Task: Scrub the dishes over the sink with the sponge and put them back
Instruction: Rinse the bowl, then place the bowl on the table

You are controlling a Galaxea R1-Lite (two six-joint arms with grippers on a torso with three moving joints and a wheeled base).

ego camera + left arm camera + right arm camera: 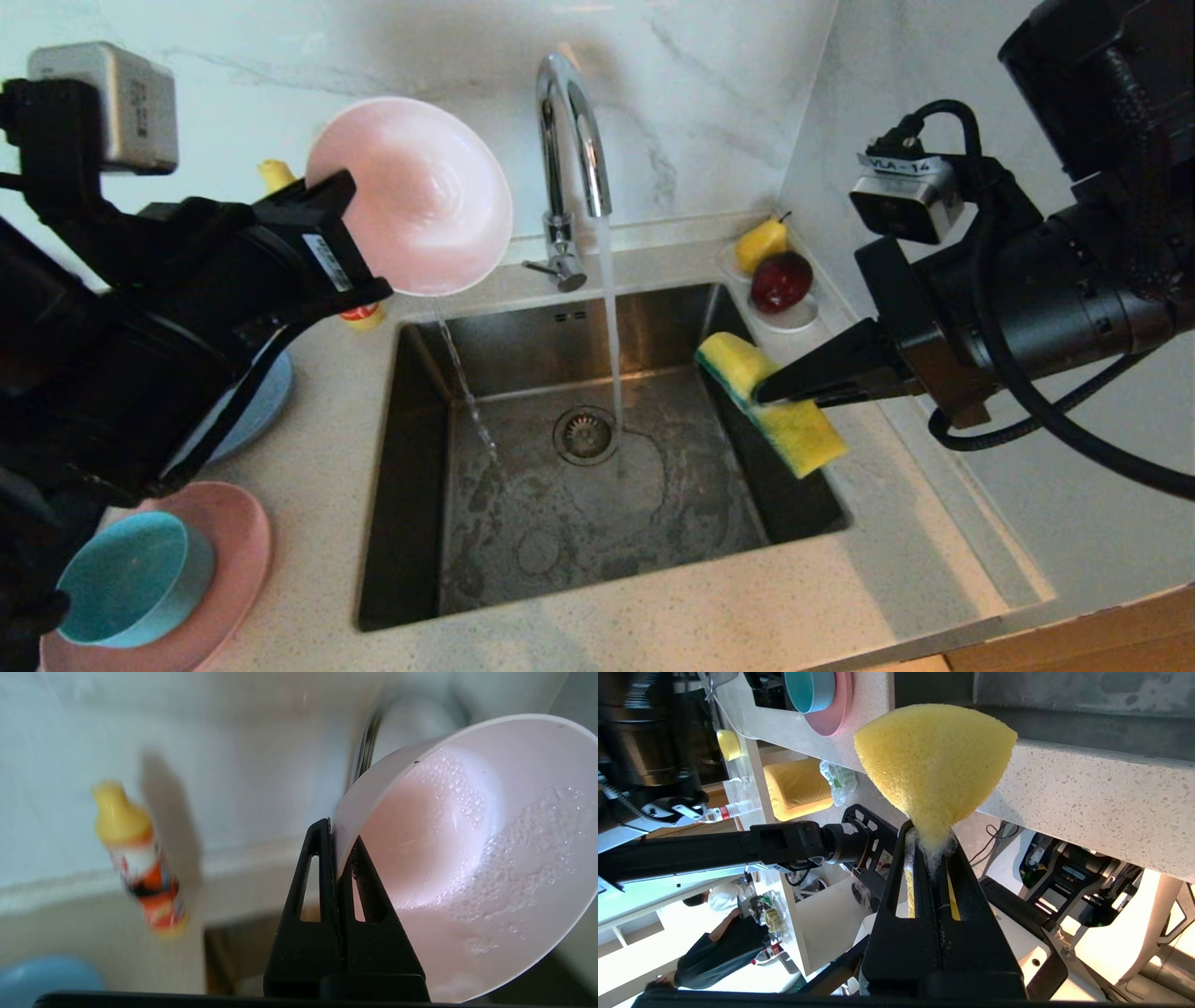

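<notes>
Water runs from the chrome faucet [571,140] in a thin stream into the sink [597,485], landing just beside the round drain [585,435]. The pale pink-white bowl [420,196] is held tilted above the sink's back left corner by the left gripper [337,858], whose jaws are clamped on the bowl's rim; suds and droplets are seen clinging to its inner wall in the left wrist view, and a trickle of water falls from its lower edge into the basin. The sponge [770,403] is pinched tightly in the closed right gripper [930,851] over the sink's right edge, its green scouring side turned toward the basin, well apart from the bowl. On the counter to the left of the sink, the teal bowl [131,581] is seen standing on the pink plate [238,560], and the blue-grey plate [257,406] lies behind them, partly hidden by the left arm. A yellow-capped bottle [140,868] stands on the counter near the sink's back left corner. At the back right corner, a yellow pear [761,243] and a dark red fruit [782,280] are set on a small white saucer [794,319].
</notes>
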